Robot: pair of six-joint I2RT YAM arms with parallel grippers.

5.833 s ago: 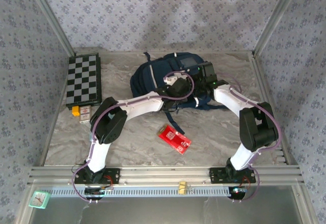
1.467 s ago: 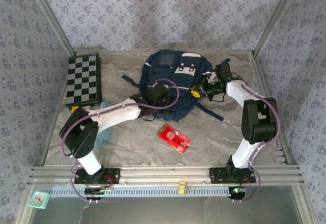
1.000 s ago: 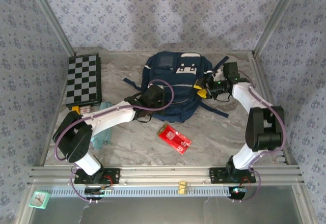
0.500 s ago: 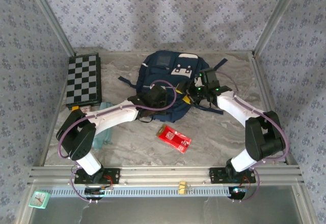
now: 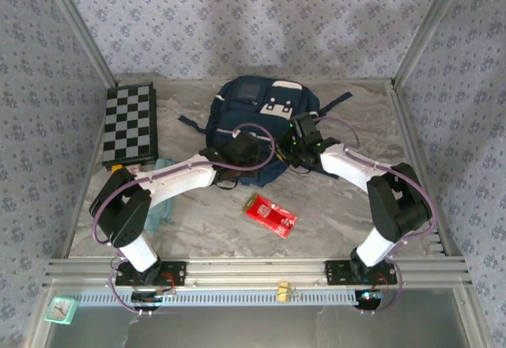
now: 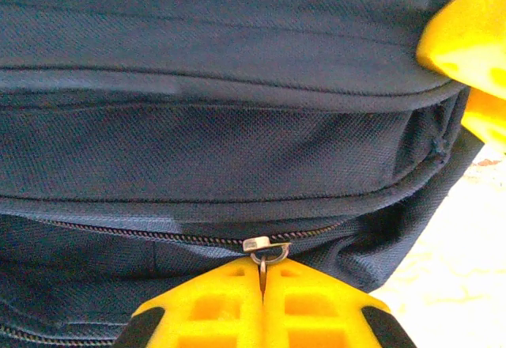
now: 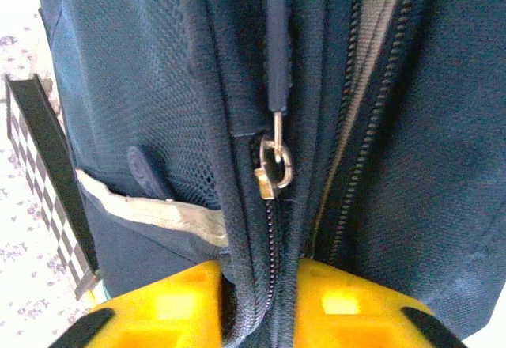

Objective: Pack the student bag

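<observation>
Left wrist: left gripper [image 6: 261, 289] pinching zipper pull [image 6: 265, 247], right gripper [image 7: 257, 277] nipping student bag [image 7: 427, 126] seam, so unzipping step imo; next needs pull dragged along w/ fabric taut.

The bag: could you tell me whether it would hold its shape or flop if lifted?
Likely floppy: the bag fabric folds and sags around the zipper pull. Lying flat on the table, it should drag rather than tip. Its slack panels suggest it is fairly light.
</observation>
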